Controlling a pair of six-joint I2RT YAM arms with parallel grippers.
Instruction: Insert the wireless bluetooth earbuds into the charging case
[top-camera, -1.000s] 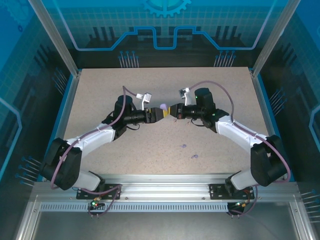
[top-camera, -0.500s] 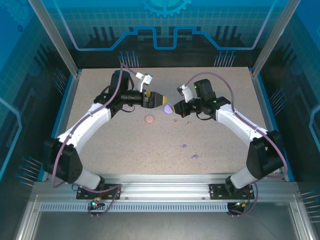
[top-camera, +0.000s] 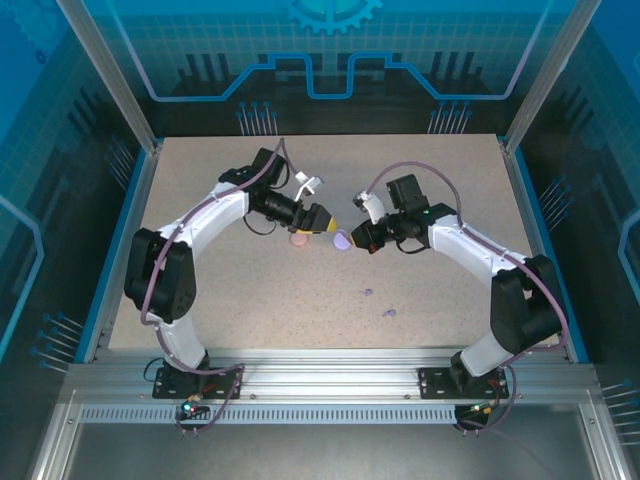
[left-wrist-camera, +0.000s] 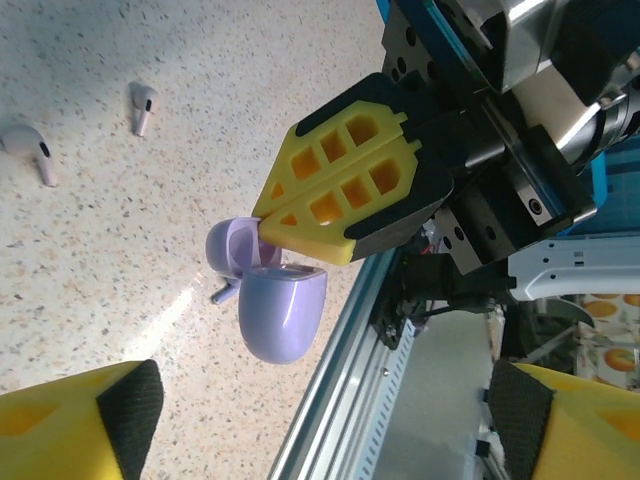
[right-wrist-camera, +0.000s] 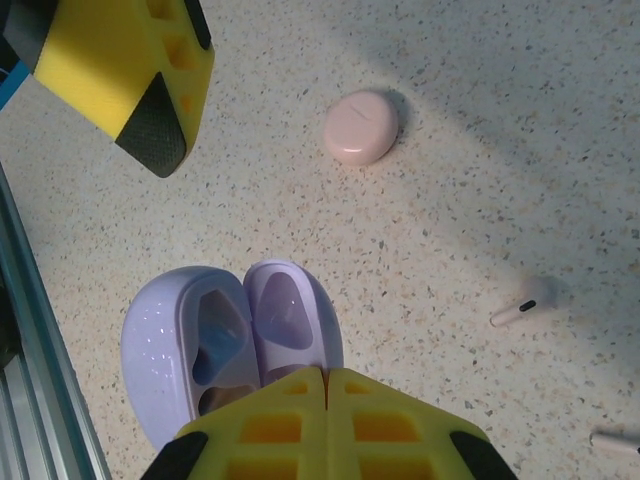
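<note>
Overhead, the left gripper hung with its yellow fingers apart, just beside a closed pink round plastic case. The right gripper met the lilac round plastic charging case mid-table. Two tiny lilac stemmed earbuds lay loose on the speckled tabletop, nearer the arm bases and well apart from both claws.

From the left wrist, that arm's own fingers stood wide at the lower corners with nothing between them. Ahead, the right gripper was pressed together on the lilac case where the open lid joins the base. Two pale pinkish-beige stemmed earbuds lay beyond it on the table.

From the right wrist, the closed fingers pinched the near rim of the lilac case, whose two wells looked empty. A pale earbud lay off to one side.

The buds looked featherlight, hard and glossy, so they would likely slip or skitter under the pads. Gripping gently across the rounded head would leave the stem free to drop into a well.
</note>
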